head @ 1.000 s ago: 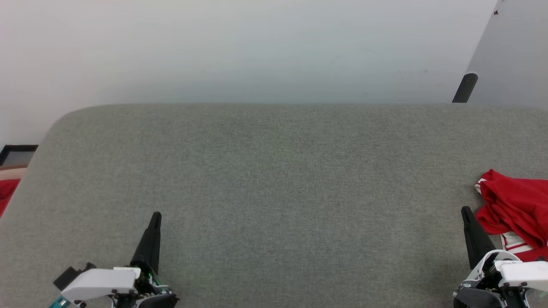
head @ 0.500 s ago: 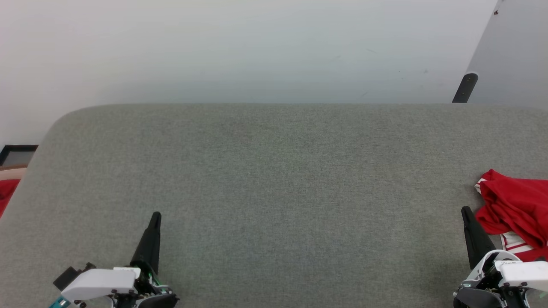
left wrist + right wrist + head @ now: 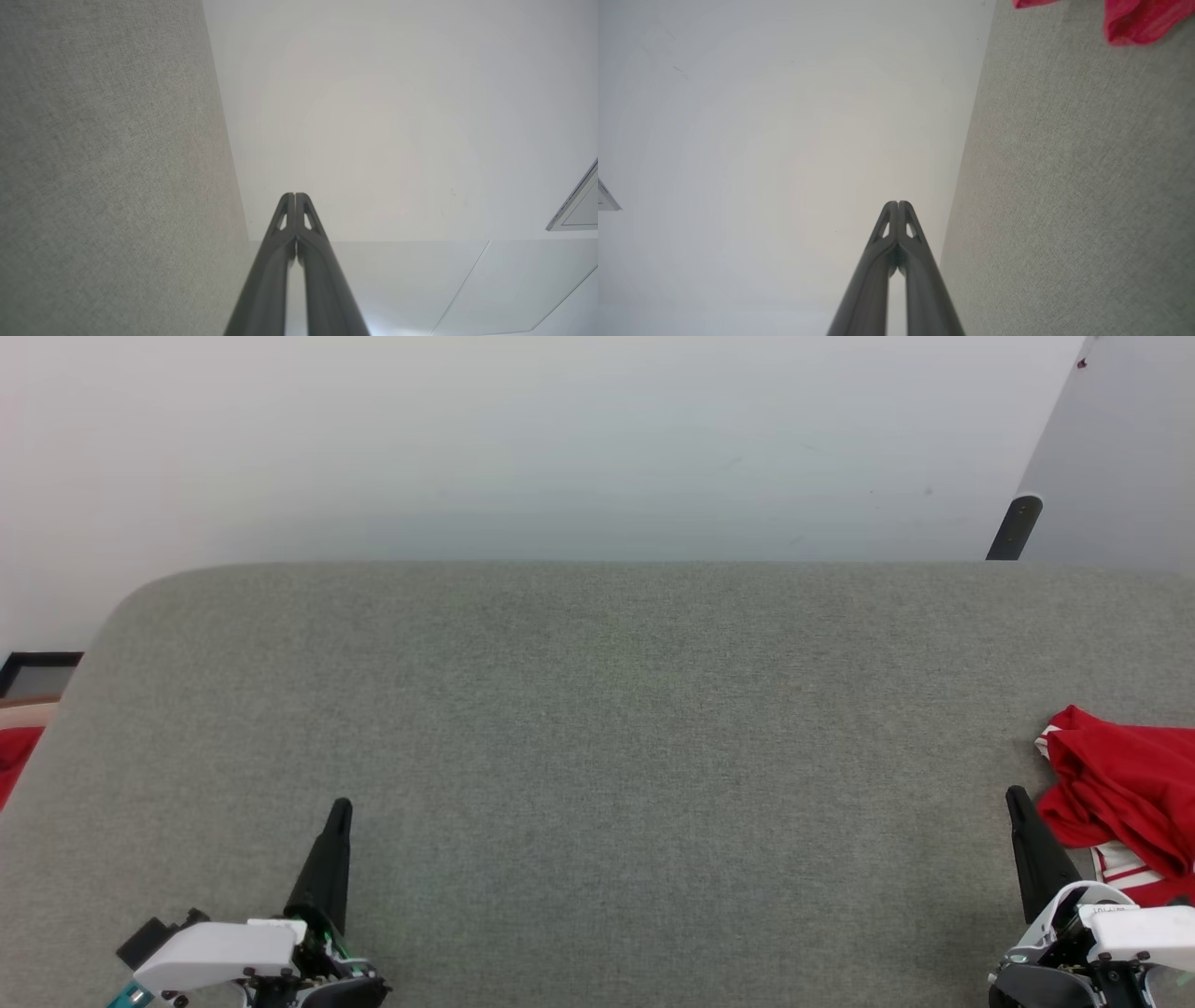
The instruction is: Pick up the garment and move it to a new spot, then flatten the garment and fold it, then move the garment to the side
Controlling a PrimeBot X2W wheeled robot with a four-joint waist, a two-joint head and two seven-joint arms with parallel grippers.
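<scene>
The garment (image 3: 1125,784) lies bunched in a red heap at the far right of the grey cloth-covered bench (image 3: 597,709), running off the edge of the head view, with a strip of white striped trim (image 3: 1120,866) showing on its near side. The right tool (image 3: 1014,796) hangs just beside it, on its left, fingers pressed together and holding nothing. The left tool (image 3: 340,807) sits well apart at the near left of the bench, likewise closed tight and empty. From where I stand the shirt looks like light, soft jersey cloth: limp, nothing fragile about it, sure to sag and drape from whatever point is pinched, and likely to drag a little on the rough bench cover. I would take it by a raised fold on top of the heap, on the side nearest the right tool, pinching few layers. The shoulders and hem corners that flattening needs are buried in the bunch. The right tool must open first.
</scene>
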